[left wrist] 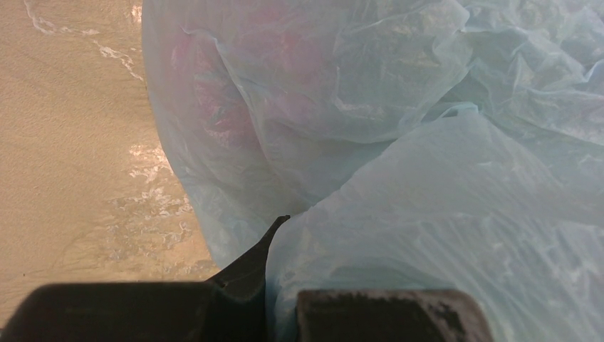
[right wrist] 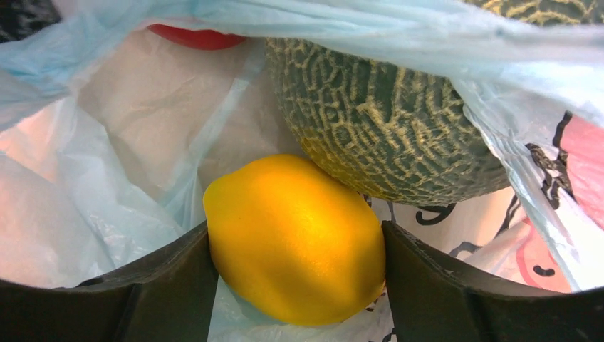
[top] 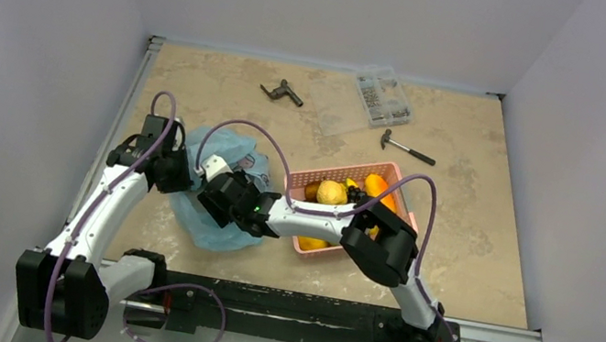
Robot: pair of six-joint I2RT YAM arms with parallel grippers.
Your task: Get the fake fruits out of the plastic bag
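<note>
My left fingers [left wrist: 242, 274] are closed, pinching the thin plastic bag [left wrist: 427, 214]. My right fingers [right wrist: 164, 285], inside the bag, clamp the yellow lemon [right wrist: 295, 239] across its middle: probably light, hard and slippery. The netted melon [right wrist: 384, 121] just beyond looks bulky; the red tomato [right wrist: 196, 35] is farther back.

Top view: even, diffuse light is received from above; only faint, soft shadows are cast on the counter [top: 471, 255] right of the plastic bag [top: 211, 228].

Left wrist view: white glare is noted on the counter left of the bag; film nearest the lens is blurred.

Inside the bag: a warm filtered glow is seen. A soft highlight is carried by the yellow fruit [right wrist: 295, 239]. The melon [right wrist: 384, 121] netting is resolved sharply.
</note>
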